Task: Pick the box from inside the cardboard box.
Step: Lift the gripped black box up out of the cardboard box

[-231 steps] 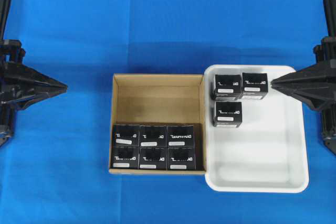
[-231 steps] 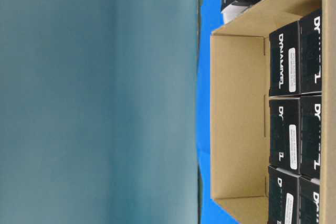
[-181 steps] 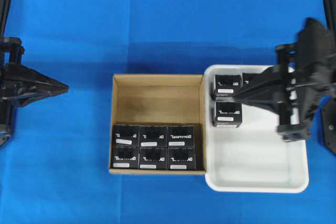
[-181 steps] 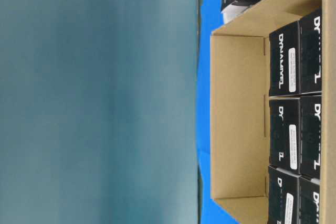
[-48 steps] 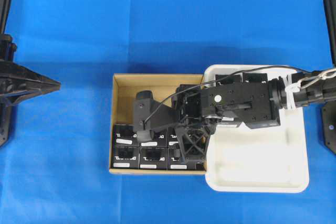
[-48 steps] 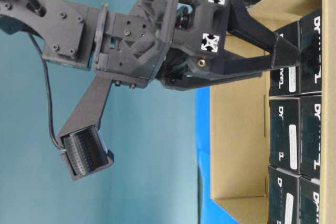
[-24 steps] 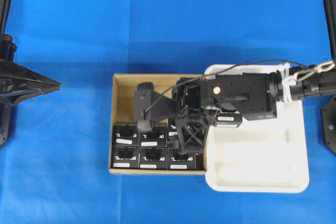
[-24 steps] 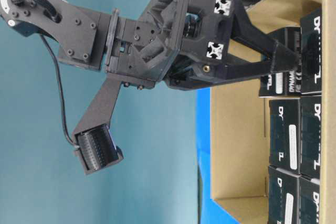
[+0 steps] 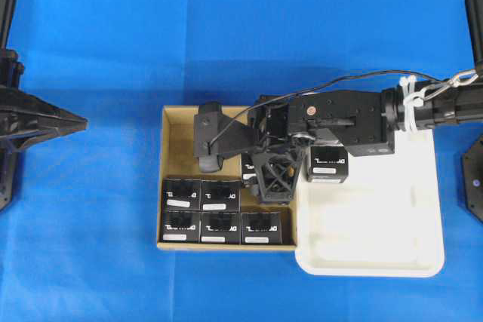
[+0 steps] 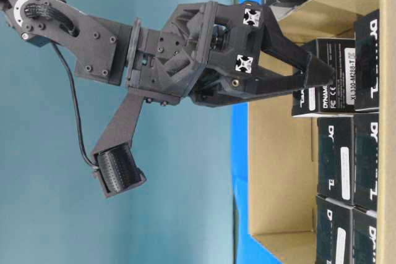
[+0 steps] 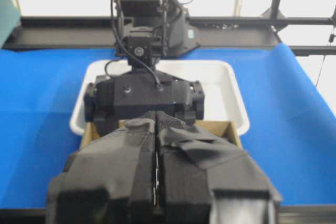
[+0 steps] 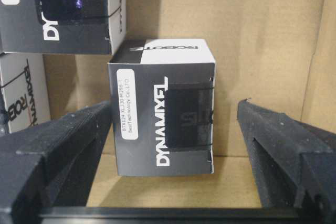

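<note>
My right gripper (image 9: 272, 179) reaches into the cardboard box (image 9: 172, 148) from the right. It is open and straddles one black box (image 12: 163, 108) with white lettering. In the right wrist view the left finger (image 12: 79, 129) lies close beside the box's left edge. A clear gap separates the box from the right finger (image 12: 273, 140). The table-level view shows this box (image 10: 322, 103) pulled out of its row and tipped, label face showing. From overhead the gripper mostly hides it. My left gripper (image 9: 79, 121) hovers shut over the cloth far left, holding nothing.
Several more black boxes (image 9: 219, 213) sit in two rows along the carton's front wall. The carton's back half is bare cardboard. A white tray (image 9: 377, 239) touches the carton's right side, holding a black box (image 9: 327, 165) partly under my right arm.
My right gripper has moved toward the carton's back, still open. The right-hand box of the rear row has shifted with it, out of line and tipped. The left arm has not moved.
</note>
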Available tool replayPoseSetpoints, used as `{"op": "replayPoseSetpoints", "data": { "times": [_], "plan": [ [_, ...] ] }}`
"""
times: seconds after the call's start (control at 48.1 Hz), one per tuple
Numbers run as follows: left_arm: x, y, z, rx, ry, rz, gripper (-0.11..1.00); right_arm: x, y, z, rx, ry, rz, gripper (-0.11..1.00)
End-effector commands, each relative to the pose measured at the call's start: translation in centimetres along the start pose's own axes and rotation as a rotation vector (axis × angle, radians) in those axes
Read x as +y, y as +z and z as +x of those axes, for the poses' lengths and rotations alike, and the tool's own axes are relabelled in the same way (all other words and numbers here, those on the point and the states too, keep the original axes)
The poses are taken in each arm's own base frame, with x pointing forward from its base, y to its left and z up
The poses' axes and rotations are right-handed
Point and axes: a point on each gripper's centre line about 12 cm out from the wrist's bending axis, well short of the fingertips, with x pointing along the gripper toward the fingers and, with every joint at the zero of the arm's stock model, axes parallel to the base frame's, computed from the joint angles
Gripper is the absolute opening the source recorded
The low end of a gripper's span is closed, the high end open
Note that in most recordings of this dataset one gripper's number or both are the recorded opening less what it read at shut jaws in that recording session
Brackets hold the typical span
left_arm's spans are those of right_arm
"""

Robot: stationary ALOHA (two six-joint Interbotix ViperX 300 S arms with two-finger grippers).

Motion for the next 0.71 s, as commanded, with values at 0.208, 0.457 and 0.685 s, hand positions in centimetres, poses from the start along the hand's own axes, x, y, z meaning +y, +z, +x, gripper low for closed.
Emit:
{"op": "replayPoseSetpoints", "data": {
  "times": [0.208,0.457,0.685],
  "plan": [
    [0.0,1.2,0.1,-0.031,-0.001,0.001,-0.04,0.3,-0.3,1.2,0.003,0.003,-0.002,0.96],
    [0.0,1.2,0.1,-0.031,-0.001,0.001,-0.04,0.3,-0.2,1.5,-0.020,-0.001,0.000,0.95],
    [0.0,1.2,0.2,-0.029,-0.001,0.001,-0.04,1.0,-0.4,1.5,-0.003,0.005,-0.021,0.75]
  ]
}}
